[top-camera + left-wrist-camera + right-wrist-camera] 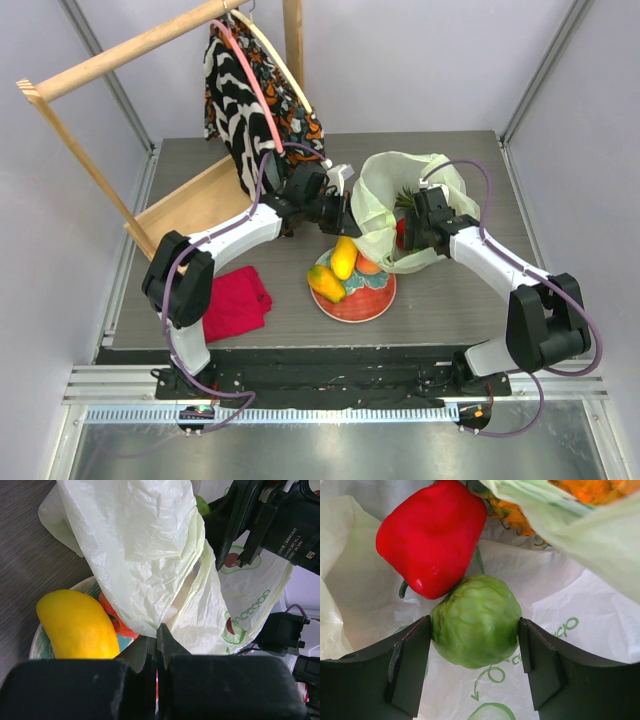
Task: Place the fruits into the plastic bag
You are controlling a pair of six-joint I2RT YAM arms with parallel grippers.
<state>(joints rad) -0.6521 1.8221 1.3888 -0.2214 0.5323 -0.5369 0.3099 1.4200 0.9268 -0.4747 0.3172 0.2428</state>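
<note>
The pale yellow-green plastic bag [385, 185] lies at the table's middle right, its mouth toward the red plate [365, 305]. My left gripper [157, 635] is shut on the bag's [140, 555] edge and holds it up. My right gripper [475, 630] is inside the bag, both fingers pressed on the green round fruit [475, 620]. A red pepper [432, 535] touches that fruit, and the orange pineapple [512, 515] lies behind them. Two yellow mangoes [344, 257] [326, 283] and a peach [368, 265] sit on the plate.
A red folded cloth [237, 300] lies at the near left. A black-and-white patterned garment [250, 100] hangs from a wooden rack [100, 60] at the back left, close behind my left arm. The right arm's wrist [260, 520] is near the bag's mouth.
</note>
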